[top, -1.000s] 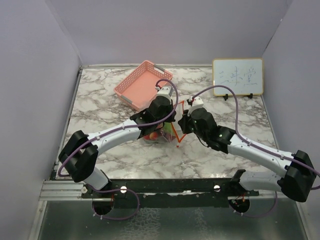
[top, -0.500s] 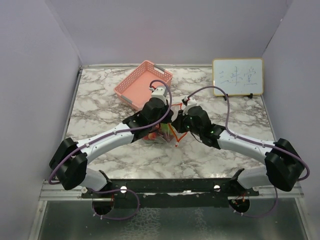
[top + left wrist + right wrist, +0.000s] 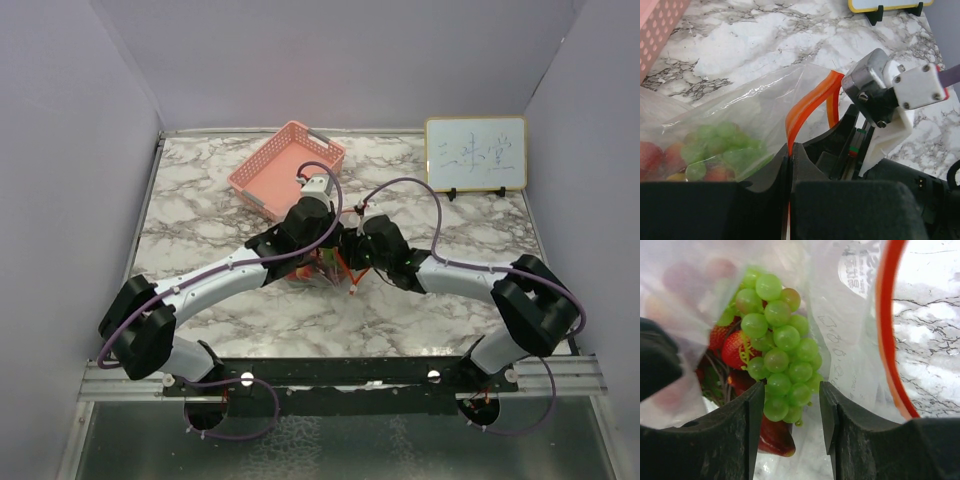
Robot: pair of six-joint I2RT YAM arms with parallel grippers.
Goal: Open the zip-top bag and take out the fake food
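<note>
Right gripper (image 3: 790, 407) has pushed into the zip-top bag (image 3: 740, 100), jaws now parted.
Left gripper (image 3: 790, 161) pinches the orange zip strip (image 3: 810, 102); green grapes (image 3: 782, 352) show beyond the right jaws.

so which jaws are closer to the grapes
Right: the right jaws are open at the mouth of the bag, grapes just ahead between them. The left jaws are shut on the zip strip, grapes off to the side behind plastic.

The clear zip-top bag (image 3: 842, 340), mouth open, holds fake food (image 3: 785, 360): green grapes, strawberries.
</note>
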